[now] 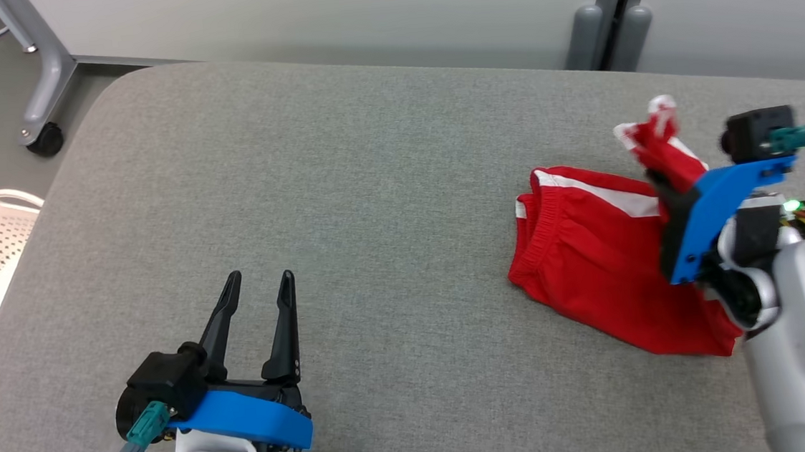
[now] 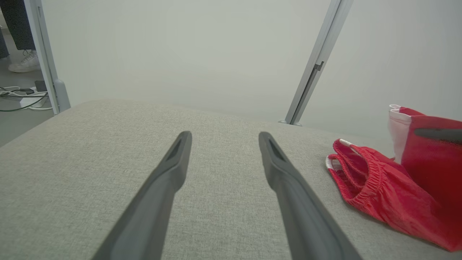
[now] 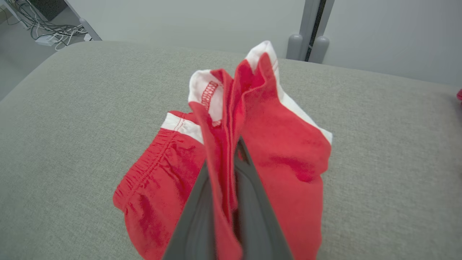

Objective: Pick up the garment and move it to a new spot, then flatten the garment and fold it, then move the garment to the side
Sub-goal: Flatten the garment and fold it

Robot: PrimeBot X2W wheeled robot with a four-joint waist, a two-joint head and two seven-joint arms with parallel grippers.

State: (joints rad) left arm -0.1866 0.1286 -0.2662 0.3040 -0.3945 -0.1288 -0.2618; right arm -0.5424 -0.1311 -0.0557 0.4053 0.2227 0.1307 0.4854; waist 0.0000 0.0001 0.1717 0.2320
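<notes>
At the right side of the grey padded surface (image 1: 342,187), I see the right gripper (image 3: 234,155) clamped together on a bunched, white-trimmed edge of the red garment (image 1: 593,268). It holds that part raised while the elastic waistband end rests on the surface. The right forearm enters from the lower right. At the lower left, the left gripper (image 1: 260,284) points forward with its fingers spread apart and empty, well apart from the garment.

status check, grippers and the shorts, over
Right gripper shut on shorts, one end raised, the rest on the cushion. Left gripper open, apart from the shorts. No obstacle between them.
</notes>
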